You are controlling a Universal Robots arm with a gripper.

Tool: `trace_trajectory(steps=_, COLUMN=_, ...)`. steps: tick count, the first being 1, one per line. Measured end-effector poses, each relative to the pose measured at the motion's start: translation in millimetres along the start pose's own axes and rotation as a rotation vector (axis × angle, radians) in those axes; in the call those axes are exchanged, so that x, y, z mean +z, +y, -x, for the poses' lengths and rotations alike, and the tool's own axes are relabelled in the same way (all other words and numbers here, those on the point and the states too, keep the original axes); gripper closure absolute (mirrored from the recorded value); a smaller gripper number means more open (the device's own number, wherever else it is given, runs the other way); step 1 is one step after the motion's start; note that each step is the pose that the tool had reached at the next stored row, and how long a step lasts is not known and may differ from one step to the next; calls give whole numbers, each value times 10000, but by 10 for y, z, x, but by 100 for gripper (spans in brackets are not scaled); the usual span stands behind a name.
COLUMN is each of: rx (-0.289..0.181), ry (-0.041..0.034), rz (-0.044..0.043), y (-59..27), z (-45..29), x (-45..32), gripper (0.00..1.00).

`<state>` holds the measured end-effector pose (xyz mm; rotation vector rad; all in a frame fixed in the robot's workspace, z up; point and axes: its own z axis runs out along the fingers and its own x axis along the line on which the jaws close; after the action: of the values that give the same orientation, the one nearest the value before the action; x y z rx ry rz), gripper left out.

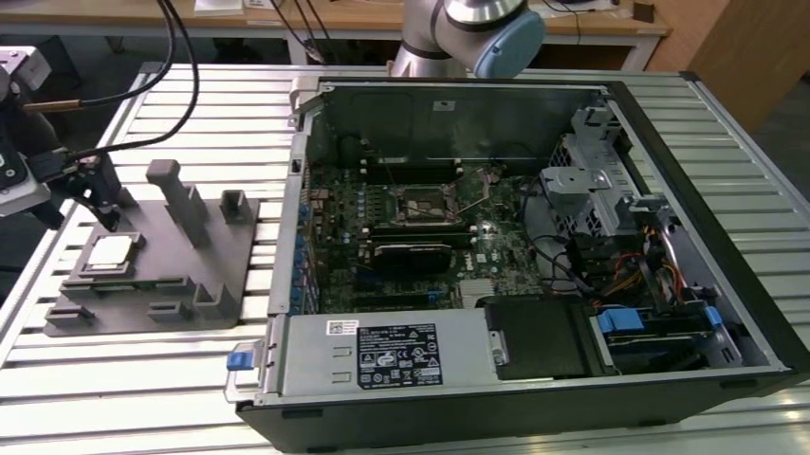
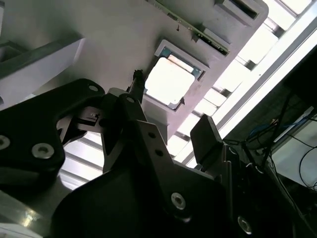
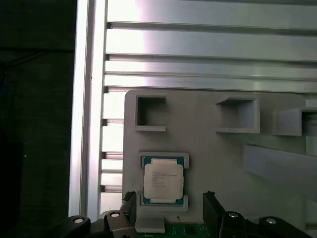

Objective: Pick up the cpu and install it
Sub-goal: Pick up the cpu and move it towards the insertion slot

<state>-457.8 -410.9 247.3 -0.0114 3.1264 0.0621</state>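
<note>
- Found the cpu [image 3: 163, 181] lying flat, silver top up, in a shallow square nest on the grey fixture plate [image 3: 198, 148], close to one edge of that plate.
- Saw the gripper [image 3: 170, 201] hanging just above the fixture plate, over the cpu's nest, and the arm [image 1: 487, 28] reaching across from beyond the plate.
- Saw the fingers [image 3: 130, 203] spread wide, wider than the chip, and holding nothing. Placed one on each of two opposite sides of the cpu, near it but apart from it.
- Judged the step in hand to be the approach for the pick-up: nothing gripped, no contact with the chip, cpu not yet lifted from the fixture plate.
- Noted the open computer case [image 1: 443, 114] on the slatted desk [image 1: 127, 379] just beside the fixture plate, on the exterior view's right of it.
- Made out the black-framed socket [image 1: 422, 202] on the motherboard, well apart from the fixture plate. Could not tell whether its latch stood open.
- Reckoned the grasp to call for squaring the fingers to the chip's thin pale edges, keeping clear of the raised lips of the nest on the fixture plate, and closing gently and evenly.
- Judged the cpu thin and smooth-topped, so likely to tilt or slip from a grip taken off-centre or at a corner.
- Took the grey upright blocks [image 1: 171, 185] elsewhere on the fixture plate to stand clear of the gripper.
</note>
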Motion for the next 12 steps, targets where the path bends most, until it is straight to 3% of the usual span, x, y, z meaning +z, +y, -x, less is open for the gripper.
trace_trajectory(steps=6, rx=80, ry=69, rz=-1, y=-2, z=-5, x=72, gripper=36)
trace_trajectory(steps=12, rx=79, ry=78, rz=6, y=-4, z=-11, x=116, gripper=36)
